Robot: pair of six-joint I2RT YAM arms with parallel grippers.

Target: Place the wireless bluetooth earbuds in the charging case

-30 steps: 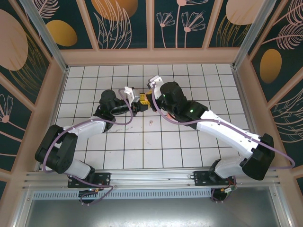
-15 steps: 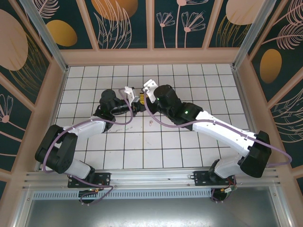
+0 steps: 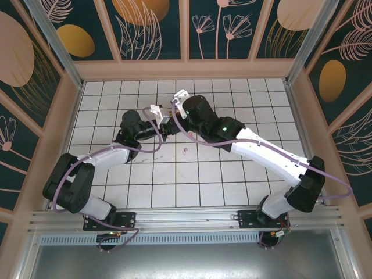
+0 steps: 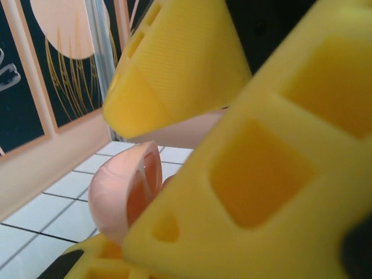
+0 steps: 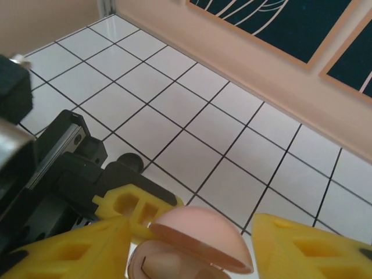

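Left fingers [image 4: 261, 174]: seemingly closed on the round pink charging case [image 5: 195, 238], though the close view is cramped.
Case lid: hinged open.
Right fingers [image 5: 75, 250]: spread wide, one on either side of the case.
Earbud: a tiny pinkish earbud [image 3: 185, 151] lies on the white gridded worktop [image 3: 232, 174], apart from the case.

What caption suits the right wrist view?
Open pink case flanked by the right gripper's yellow fingers, left gripper just behind it.

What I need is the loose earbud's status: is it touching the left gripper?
Apart. The top view shows the earbud lying alone on the table, with bare tiles between it and the left gripper.
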